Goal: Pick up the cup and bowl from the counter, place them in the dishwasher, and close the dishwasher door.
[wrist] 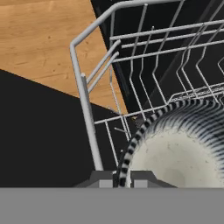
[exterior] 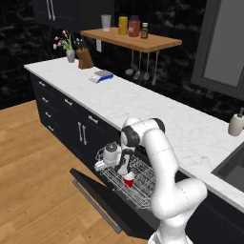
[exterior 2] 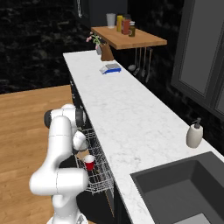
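Left base view: the white arm bends down over the pulled-out wire rack (exterior: pixel 136 183) of the dishwasher, above the lowered dishwasher door (exterior: pixel 102 198). The gripper (exterior: pixel 122 170) hangs inside the rack, just beside the red cup (exterior: pixel 128 181), which stands upright on the wires. The counter (exterior: pixel 143 102) behind carries neither cup nor bowl.

Right base view: the cup (exterior 2: pixel 89 162) stands in the rack (exterior 2: pixel 97 168) below the counter (exterior 2: pixel 131 118) edge. The arm's elbow hides most of the hand, so the bowl cannot be made out from this side.

Hand view: the two dark fingertips (wrist: pixel 107 180) stand narrow, pinching the striped rim of the white bowl (wrist: pixel 179 153) between them. The bowl sits low in the rack (wrist: pixel 87 105), close to its corner post. Whether the bowl already rests on the wires cannot be told.

Risk, as a judgement: if the rim is let go while the bowl hangs tilted, it may tip or slide against the wires. A retreat that drags the rim could knock the nearby cup over. The door is yet to be closed.
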Motion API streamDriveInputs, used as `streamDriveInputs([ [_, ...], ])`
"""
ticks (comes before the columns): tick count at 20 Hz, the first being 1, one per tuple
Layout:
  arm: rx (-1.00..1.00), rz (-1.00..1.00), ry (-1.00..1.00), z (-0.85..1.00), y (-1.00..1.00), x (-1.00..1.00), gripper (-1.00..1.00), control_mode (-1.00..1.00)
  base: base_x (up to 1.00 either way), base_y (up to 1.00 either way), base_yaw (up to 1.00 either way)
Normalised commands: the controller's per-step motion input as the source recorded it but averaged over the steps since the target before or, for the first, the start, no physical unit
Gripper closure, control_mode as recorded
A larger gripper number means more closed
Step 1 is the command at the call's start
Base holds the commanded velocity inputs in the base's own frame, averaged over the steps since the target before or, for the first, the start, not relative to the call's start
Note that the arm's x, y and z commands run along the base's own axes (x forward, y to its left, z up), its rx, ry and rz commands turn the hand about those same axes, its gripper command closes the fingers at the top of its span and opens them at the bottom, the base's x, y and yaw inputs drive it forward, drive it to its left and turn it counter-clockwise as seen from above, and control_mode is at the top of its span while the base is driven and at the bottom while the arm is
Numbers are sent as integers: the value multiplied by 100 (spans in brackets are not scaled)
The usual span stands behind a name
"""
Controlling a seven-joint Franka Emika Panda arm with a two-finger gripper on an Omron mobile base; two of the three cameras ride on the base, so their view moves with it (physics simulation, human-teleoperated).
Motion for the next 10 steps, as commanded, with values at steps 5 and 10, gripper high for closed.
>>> streamDriveInputs([
  [5, -2, 0, -10, 0, 16, 0, -100, -100, 0, 0, 0],
  [10, 0, -1, -8, 24, 22, -12, -100, -100, 0, 0, 0],
])
